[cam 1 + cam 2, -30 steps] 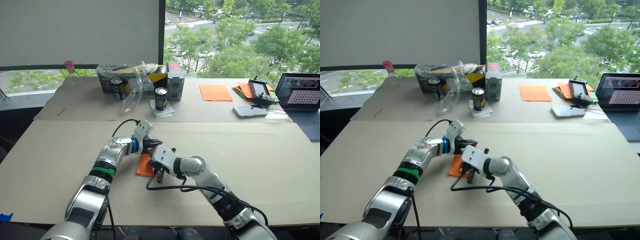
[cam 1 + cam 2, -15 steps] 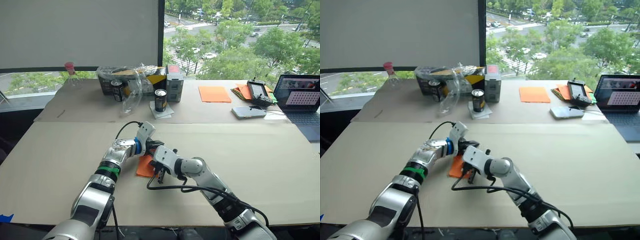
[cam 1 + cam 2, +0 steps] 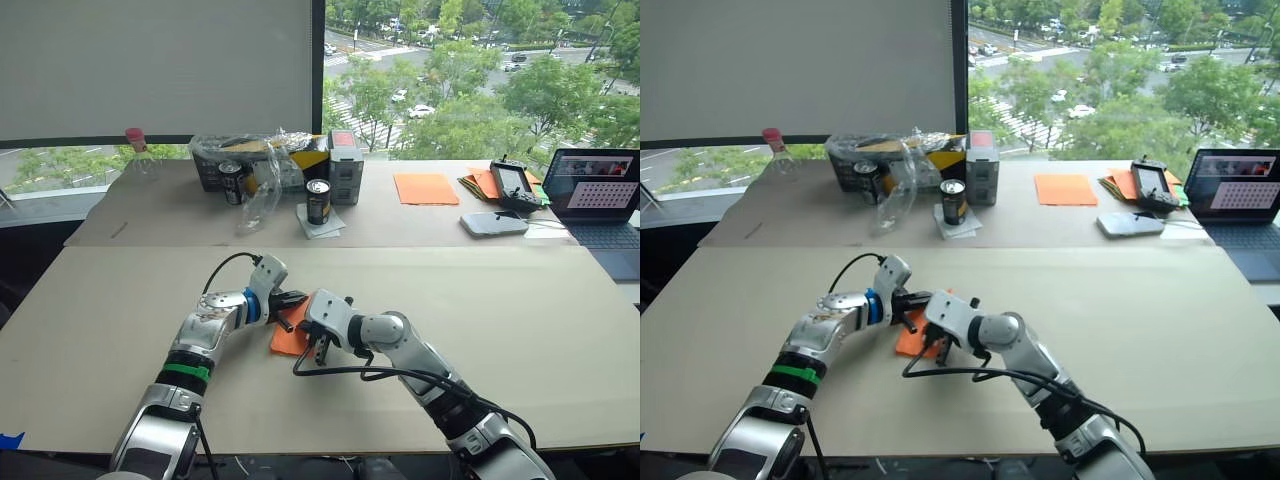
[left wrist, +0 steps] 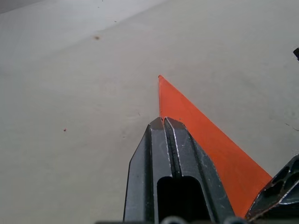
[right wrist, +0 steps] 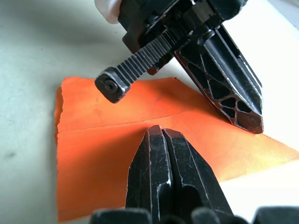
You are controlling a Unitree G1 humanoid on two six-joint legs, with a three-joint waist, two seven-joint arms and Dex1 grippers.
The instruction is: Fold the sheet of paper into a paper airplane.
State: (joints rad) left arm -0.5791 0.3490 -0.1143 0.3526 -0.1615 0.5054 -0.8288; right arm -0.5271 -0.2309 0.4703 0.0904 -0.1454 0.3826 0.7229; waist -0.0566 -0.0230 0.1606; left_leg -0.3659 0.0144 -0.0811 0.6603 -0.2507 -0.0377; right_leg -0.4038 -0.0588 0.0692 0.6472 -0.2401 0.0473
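The sheet of paper lies on the near table as a folded bright orange wedge, with a crease line across it and a sharp tip. My left gripper is shut, and its fingertips rest on the paper's far edge. From the other side my right gripper is shut too, its tips pressed down on the middle of the paper next to the crease. Neither gripper holds the paper between its fingers.
On the far table stand two drink cans, a clear plastic bag over a box, a red-capped bottle, a smooth orange sheet, a paper pile, a controller, a phone and a laptop.
My left forearm has swung out to the left and dropped lower, while its shut tips stay at the paper. The right arm and the paper have barely moved.
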